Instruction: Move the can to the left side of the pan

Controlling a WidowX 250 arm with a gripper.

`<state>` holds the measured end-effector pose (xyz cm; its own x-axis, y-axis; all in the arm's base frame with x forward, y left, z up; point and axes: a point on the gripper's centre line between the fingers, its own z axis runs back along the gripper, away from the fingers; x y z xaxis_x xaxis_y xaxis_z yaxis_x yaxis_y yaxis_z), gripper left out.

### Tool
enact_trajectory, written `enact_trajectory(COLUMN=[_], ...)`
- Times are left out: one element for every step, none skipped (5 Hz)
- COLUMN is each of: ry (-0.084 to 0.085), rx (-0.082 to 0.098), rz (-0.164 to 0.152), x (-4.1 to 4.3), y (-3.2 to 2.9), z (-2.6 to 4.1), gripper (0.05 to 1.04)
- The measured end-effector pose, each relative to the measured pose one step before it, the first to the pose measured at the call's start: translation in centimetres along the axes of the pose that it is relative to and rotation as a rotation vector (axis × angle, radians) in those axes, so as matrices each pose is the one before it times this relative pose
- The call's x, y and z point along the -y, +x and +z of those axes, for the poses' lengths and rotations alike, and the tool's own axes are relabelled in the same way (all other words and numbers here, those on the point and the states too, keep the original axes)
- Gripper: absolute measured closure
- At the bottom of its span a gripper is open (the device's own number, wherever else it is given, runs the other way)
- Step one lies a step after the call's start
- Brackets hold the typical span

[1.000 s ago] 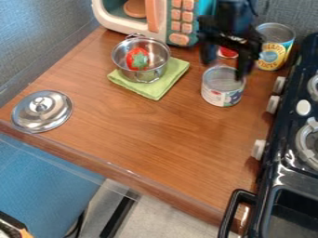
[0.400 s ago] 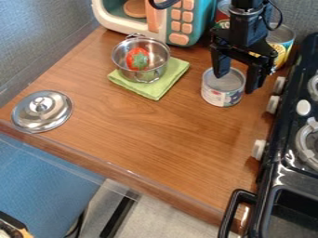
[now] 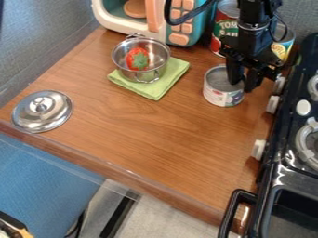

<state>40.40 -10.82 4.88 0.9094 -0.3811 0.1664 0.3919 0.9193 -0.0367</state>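
On the wooden tabletop (image 3: 155,128), the tool (image 3: 243,87) is drawn in narrow over to the right of the steel pot (image 3: 142,76), seemingly pinching the right wall of the can (image 3: 221,94) standing there. Grasping looks like the step in hand; next calls for lifting straight up, clearing the pot, then lowering on its left side.

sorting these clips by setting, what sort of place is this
Likely a play kitchen set up in a room or lab: a toy microwave with peach buttons, a small stove with knobs, and a robot arm over the wooden counter.
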Motion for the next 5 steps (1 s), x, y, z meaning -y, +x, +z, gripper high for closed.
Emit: enact_trajectory(ry=[0.0058, 0.0213, 0.0139, 0.0120, 0.0048], rx=[0.0020, -0.0078, 0.0047, -0.0118, -0.0166], rz=[-0.0124, -0.0164, -0.0136, -0.0063, 0.0064], x=[-0.083, -0.135, 0.206, -0.098, -0.403], y=[-0.035, -0.233, -0.246, -0.654, -0.687], z=[-0.034, 0.048, 0.150, 0.248, 0.581], gripper=[0.821, 0.952, 1.014, 1.020, 1.020])
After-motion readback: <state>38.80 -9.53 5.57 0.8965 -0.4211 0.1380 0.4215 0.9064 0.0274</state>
